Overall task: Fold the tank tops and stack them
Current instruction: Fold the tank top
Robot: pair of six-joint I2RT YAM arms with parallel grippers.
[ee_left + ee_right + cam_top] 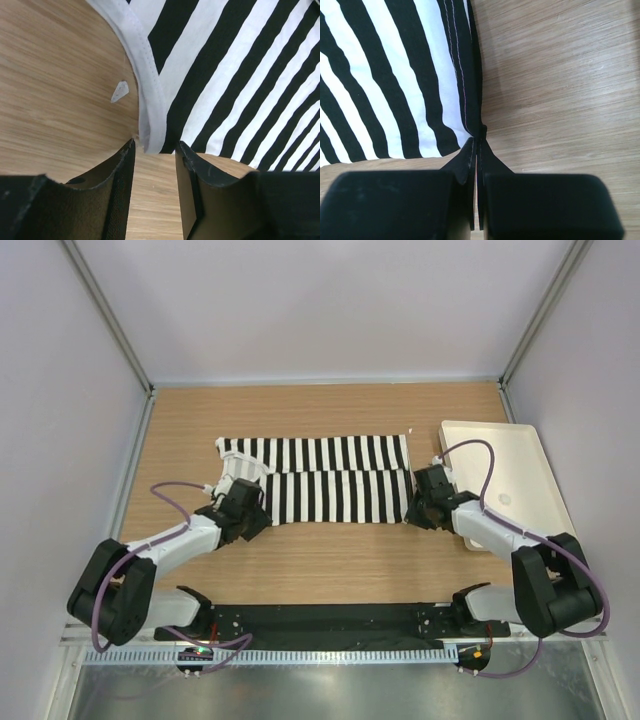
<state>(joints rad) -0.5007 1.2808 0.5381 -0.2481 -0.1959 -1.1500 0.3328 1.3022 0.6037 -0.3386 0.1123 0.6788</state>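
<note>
The tank top (330, 480) has black and white stripes and lies flat on the wooden table, folded lengthwise into a long band. My left gripper (258, 517) is at its near left end. In the left wrist view its jaws (155, 146) stand apart, and the white armhole trim (150, 115) ends right at the fingertips, ungripped. My right gripper (413, 510) is at the near right corner. In the right wrist view it (479, 142) is shut on the black hem corner of the tank top (395, 75).
A plain white rectangular tray (525, 455) sits on the table just right of the right gripper. A small white scrap (120, 91) lies on the wood beside the trim. Grey walls enclose the table on three sides.
</note>
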